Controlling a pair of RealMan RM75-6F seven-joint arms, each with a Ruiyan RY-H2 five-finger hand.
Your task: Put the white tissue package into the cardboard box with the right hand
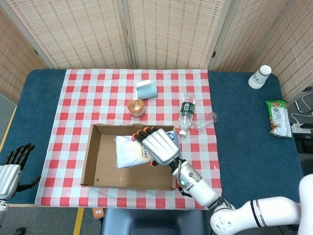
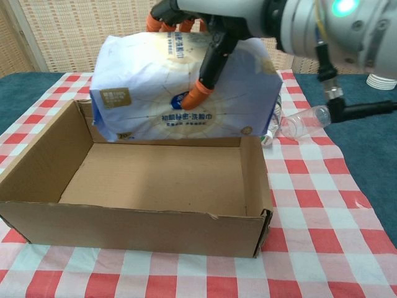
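My right hand (image 1: 159,147) grips the white tissue package (image 1: 128,152) from above, its orange-tipped fingers wrapped over the pack's far and near sides. In the chest view the tissue package (image 2: 180,90) hangs in the air above the open cardboard box (image 2: 43,205), over its far half, with the right hand (image 2: 205,31) on top. The cardboard box (image 1: 90,161) lies open-topped on the checked cloth, and the part of its floor that shows is bare. My left hand (image 1: 12,166) rests at the table's left front edge, fingers apart, holding nothing.
Behind the box stand a light-blue cup on its side (image 1: 146,89) and an orange-lidded jar (image 1: 136,106). Two clear plastic bottles (image 1: 186,112) lie right of the box. A white cup (image 1: 259,77) and a green snack bag (image 1: 279,117) sit far right.
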